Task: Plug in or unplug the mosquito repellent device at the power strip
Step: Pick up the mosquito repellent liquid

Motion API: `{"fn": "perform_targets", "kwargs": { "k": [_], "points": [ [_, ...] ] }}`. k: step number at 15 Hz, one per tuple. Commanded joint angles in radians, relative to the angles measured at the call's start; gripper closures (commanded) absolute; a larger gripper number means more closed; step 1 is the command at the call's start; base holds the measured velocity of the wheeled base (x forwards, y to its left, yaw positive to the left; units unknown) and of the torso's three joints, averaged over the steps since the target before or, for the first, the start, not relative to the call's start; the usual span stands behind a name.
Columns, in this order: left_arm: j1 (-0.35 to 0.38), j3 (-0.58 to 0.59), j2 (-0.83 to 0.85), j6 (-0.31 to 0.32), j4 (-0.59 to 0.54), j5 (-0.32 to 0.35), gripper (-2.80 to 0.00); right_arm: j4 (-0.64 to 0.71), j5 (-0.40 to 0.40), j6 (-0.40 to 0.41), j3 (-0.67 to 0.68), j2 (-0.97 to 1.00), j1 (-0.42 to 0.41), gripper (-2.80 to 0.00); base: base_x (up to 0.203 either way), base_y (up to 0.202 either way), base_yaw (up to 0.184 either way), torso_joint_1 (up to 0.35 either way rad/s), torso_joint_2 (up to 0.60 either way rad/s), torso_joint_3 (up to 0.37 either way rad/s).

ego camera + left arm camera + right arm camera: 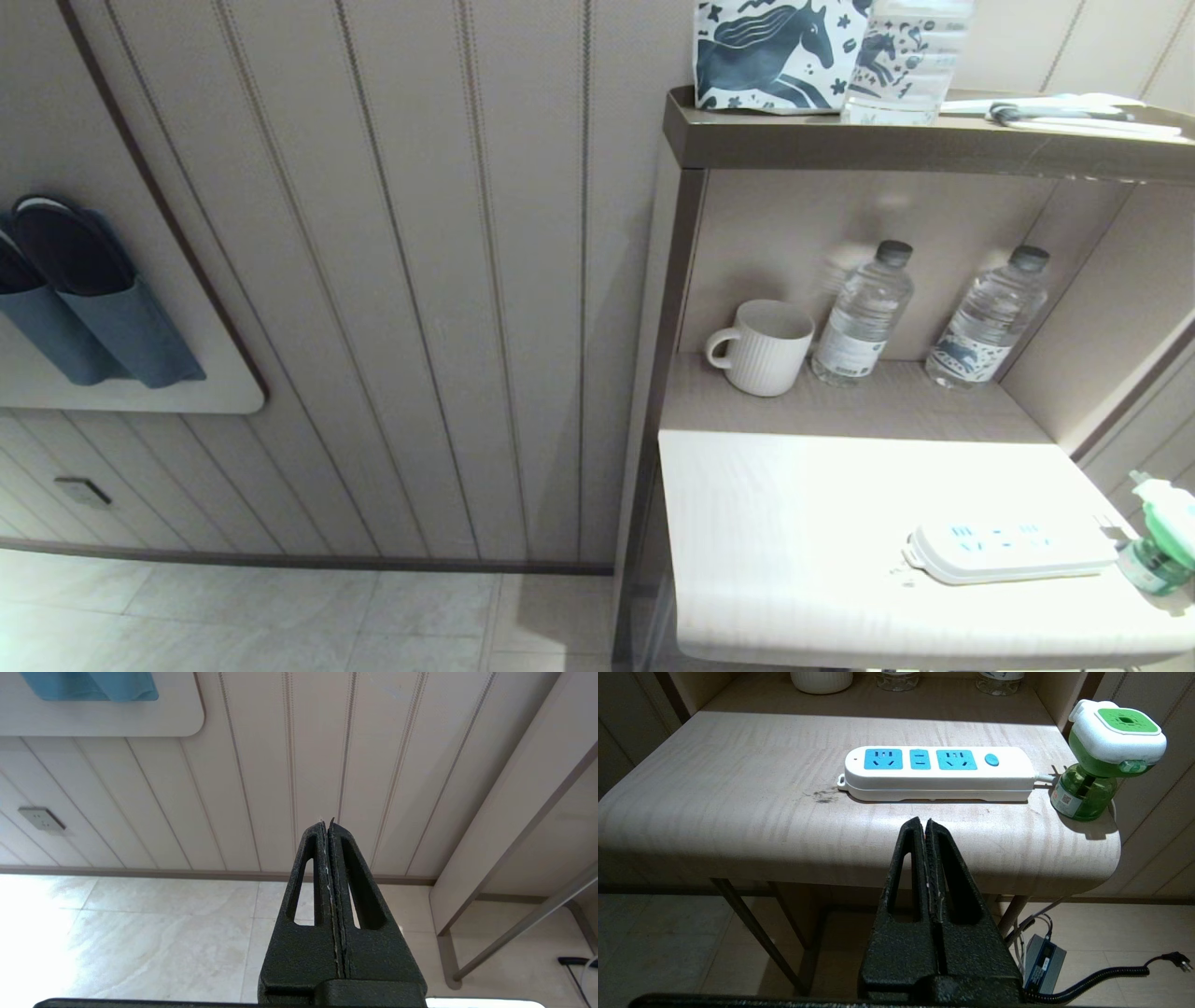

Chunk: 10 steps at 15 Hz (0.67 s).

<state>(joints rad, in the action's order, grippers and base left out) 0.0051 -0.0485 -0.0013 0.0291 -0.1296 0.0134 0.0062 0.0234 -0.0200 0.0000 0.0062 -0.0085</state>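
The white power strip [1013,551] [938,772] lies flat on the pale table, its three blue socket faces bare and nothing plugged in. The mosquito repellent device [1162,537] [1104,760] stands upright on its green bottle just past the strip's cord end, near the table's right corner. My right gripper [924,822] is shut and empty, hanging in front of the table's near edge, short of the strip. My left gripper [327,822] is shut and empty, low over the tiled floor, facing the panelled wall. Neither arm shows in the head view.
A white ribbed mug [761,347] and two clear water bottles [864,315] [990,319] stand in the niche behind the table [794,541]. A patterned bag [780,51] sits on the shelf above. Under the table, a grey adapter [1043,963] and cables lie on the floor.
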Motion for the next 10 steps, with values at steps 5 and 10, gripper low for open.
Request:
{"fn": "perform_targets", "kwargs": {
  "k": [5,10],
  "points": [
    [0.000,-0.001,0.001,0.000,-0.001,0.000,0.00,-0.002,0.000,0.002,0.000,-0.002,0.001,0.00,0.000,0.000,0.000,0.000,0.00,0.000],
    [0.001,-0.001,0.001,0.000,-0.001,0.000,0.00,-0.002,0.000,0.002,0.000,-0.002,0.001,0.00,0.000,0.000,0.000,0.000,0.00,0.000]
  ]
}}
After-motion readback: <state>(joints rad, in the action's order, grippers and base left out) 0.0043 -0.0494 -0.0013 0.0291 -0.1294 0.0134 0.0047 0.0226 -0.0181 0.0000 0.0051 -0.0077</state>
